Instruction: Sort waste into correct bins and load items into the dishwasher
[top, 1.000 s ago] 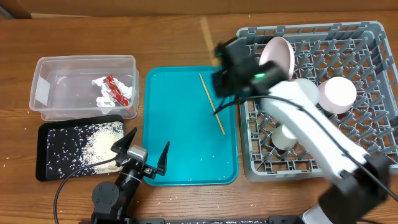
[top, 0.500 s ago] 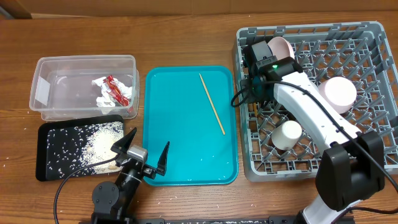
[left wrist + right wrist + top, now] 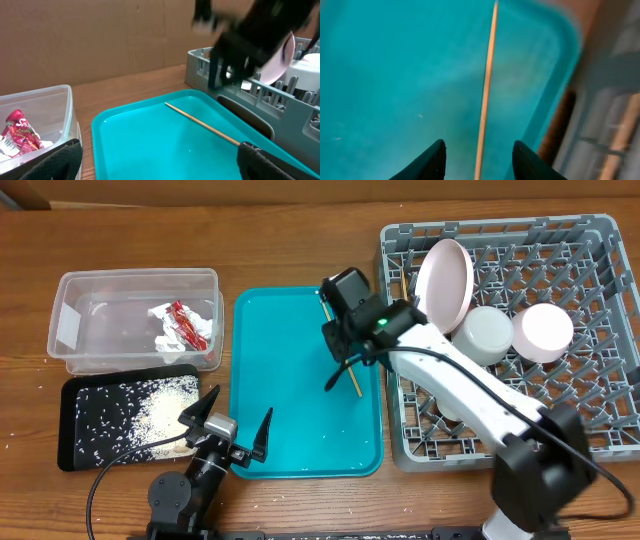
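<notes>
One wooden chopstick (image 3: 356, 387) lies on the teal tray (image 3: 290, 440). My right gripper (image 3: 338, 368) hovers over it. In the right wrist view its jaws (image 3: 477, 160) are open, and the chopstick (image 3: 487, 75) runs between them. The grey dish rack (image 3: 600, 240) holds an upright pale pink plate (image 3: 445, 280), a grey-blue bowl (image 3: 485, 335) and a pale round dish (image 3: 543, 330). My left gripper (image 3: 228, 430) rests open and empty at the front edge. The red-and-white wrapper (image 3: 185, 325) lies in the clear tub (image 3: 70, 330). Rice (image 3: 160, 410) lies in the black tray (image 3: 75, 450).
The teal tray sits between the tub and the rack. In the left wrist view (image 3: 160, 160) my open jaws face the tray, with the chopstick (image 3: 200, 122) and the blurred right arm (image 3: 250, 40) beyond. Wooden table surrounds everything. A few rice grains lie at the tray's front.
My right arm has swung left from the dish rack, back over the teal tray and down over the chopstick. The left arm has not moved.
</notes>
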Controlling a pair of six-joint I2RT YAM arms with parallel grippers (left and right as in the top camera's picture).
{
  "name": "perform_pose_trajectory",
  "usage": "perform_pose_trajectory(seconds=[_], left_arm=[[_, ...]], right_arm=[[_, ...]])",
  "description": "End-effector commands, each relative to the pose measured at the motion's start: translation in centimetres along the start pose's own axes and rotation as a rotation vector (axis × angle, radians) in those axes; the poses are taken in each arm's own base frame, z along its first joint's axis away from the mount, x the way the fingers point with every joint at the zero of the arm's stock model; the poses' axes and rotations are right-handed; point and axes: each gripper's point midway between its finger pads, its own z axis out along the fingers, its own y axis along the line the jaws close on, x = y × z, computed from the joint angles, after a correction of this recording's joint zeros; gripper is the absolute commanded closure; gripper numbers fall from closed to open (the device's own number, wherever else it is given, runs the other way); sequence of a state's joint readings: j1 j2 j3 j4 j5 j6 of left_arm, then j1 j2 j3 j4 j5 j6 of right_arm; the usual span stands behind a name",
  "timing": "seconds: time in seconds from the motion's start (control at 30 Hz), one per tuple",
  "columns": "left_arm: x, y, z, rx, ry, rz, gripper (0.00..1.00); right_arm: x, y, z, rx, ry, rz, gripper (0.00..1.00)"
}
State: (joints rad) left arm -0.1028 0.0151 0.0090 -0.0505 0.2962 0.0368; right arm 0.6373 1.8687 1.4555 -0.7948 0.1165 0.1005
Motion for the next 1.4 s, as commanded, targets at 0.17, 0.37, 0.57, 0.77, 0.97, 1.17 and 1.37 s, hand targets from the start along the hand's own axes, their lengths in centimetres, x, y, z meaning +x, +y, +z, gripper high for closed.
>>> perform_pose_trajectory(seconds=[0.17,0.37,0.57,0.77,0.97,1.17,1.37], left_arm=[[-0.1,0.0,0.0,0.002,-0.009,0.019,0.00],[-0.1,0.0,0.0,0.002,-0.009,0.018,0.00],[-0.1,0.0,0.0,0.002,-0.009,0.019,0.00],[-0.1,0.0,0.0,0.002,-0.009,0.018,0.00],[-0.1,0.0,0.0,0.002,-0.009,0.019,0.00],[-0.1,0.0,0.0,0.002,-0.009,0.018,0.00],[-0.1,0.0,0.0,0.002,-0.009,0.018,0.00]], right_arm=[[6.8,0.1,8.3,0.017,0.262,-0.022,0.66],[6.1,0.2,6.0,0.011,0.266,0.034,0.96],[-1.4,-1.0,-4.5,-0.023,-0.025,0.083,0.96],[-2.8,-9.4,-9.7,0.108,-0.149,0.236,0.96],[0.5,-11.9,-4.1,0.146,0.010,0.276,0.95],[1.0,-11.7,-2.9,0.184,0.044,0.247,0.64],[-0.7,-10.8,-9.5,0.125,-0.061,0.293,0.56]])
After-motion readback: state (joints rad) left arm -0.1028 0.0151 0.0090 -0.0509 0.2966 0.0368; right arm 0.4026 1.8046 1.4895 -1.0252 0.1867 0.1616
